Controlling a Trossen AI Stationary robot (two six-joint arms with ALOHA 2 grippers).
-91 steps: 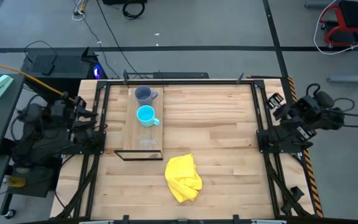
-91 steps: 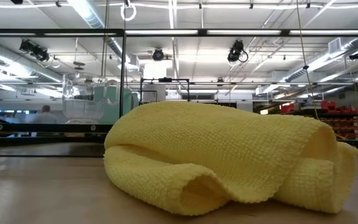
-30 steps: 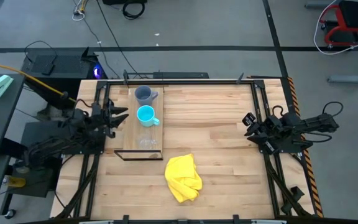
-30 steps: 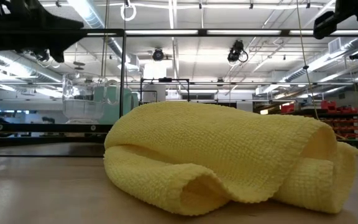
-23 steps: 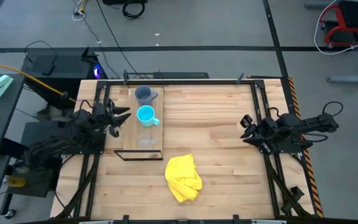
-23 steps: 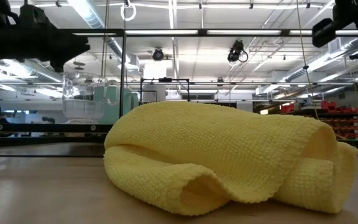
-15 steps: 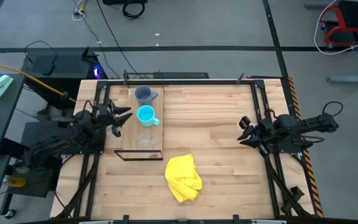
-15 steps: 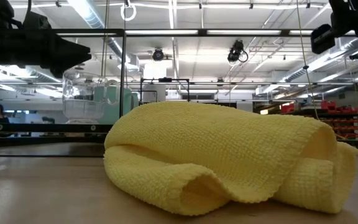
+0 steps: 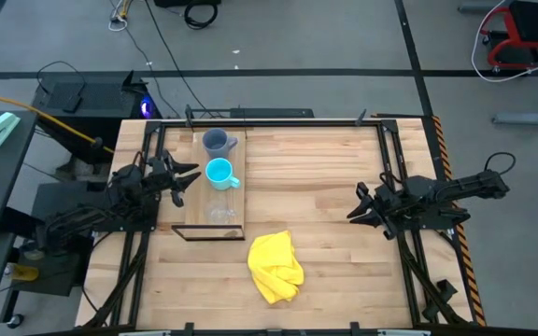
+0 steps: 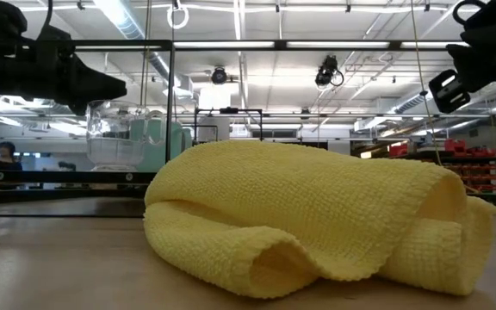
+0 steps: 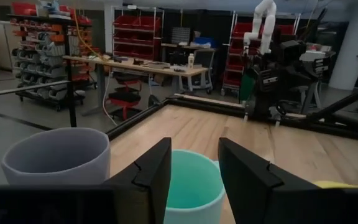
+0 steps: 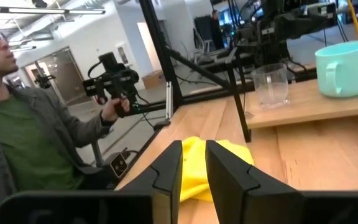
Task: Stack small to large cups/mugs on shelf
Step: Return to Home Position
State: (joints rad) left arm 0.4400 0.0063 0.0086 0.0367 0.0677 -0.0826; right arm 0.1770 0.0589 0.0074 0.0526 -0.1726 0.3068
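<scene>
In the low view the yellow cloth (image 10: pixel 317 215) filled about a third of the frame and hid the tabletop behind it. The clear cup (image 10: pixel 114 136) showed left of the cloth, with something pale teal just behind the cup that was too blurred to tell. From above, the clear cup (image 9: pixel 220 213) was a faint glint, hard to make out against the pale wood. The right wrist view showed the cyan mug (image 12: pixel 344 67) whole near the picture's edge and did not reach the grey-blue mug at all. A person (image 12: pixel 23 137) holding a dark device stood beyond the tabletop in that view.

The shelf (image 9: pixel 194 210) lay near the left edge of the tabletop (image 9: pixel 325 168), its long axis running from the far edge toward the near one. All three vessels stood upright in a row along it: the grey-blue mug (image 9: pixel 216 142) at the far end, the cyan mug (image 9: pixel 219 172) in the middle and the clear cup at the near end. Both handles pointed toward the right edge, the cyan one angled a little nearward.

The left gripper (image 9: pixel 183 177) hovered at the shelf's left side, level with the cyan mug, its fingers (image 11: pixel 154 171) apart and empty. The right gripper (image 9: pixel 355 205) hung over the right part of the tabletop, fingers (image 12: pixel 229 171) parted by a narrow gap, holding nothing.
</scene>
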